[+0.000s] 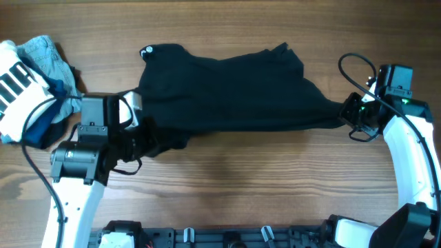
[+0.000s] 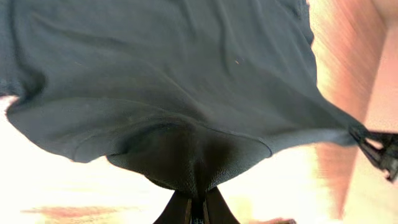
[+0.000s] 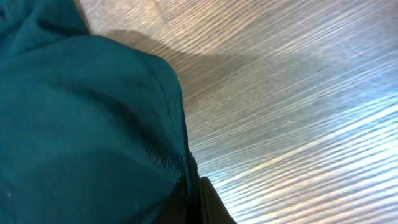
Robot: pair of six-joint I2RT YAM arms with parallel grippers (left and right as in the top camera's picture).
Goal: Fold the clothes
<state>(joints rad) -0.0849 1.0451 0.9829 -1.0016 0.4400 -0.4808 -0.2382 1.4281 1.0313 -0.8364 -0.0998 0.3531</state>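
A: Left gripper (image 1: pixel 150 141), jaw state?
B: Jaws pinched together on a bunched edge of the black garment (image 1: pixel 227 89). In the left wrist view the cloth fans out ahead of the jaws and fills most of the frame.

A: Right gripper (image 1: pixel 344 111)?
B: Jaws also clamped on the garment, at a drawn-out corner. In the right wrist view the fabric runs from the pinch off to one side, with bare table (image 3: pixel 298 93) on the other side.

A: How does the garment sit between them?
B: It is stretched between the two pairs of jaws, its lower edge pulled into a line from one pinch to the other. The rest lies spread on the table beyond that line.

A: Anything else in view?
B: A pile of clothes (image 1: pixel 43 60), light blue and striped, behind the left jaws and apart from the garment. A looped cable (image 1: pixel 355 69) sits at the right wrist.
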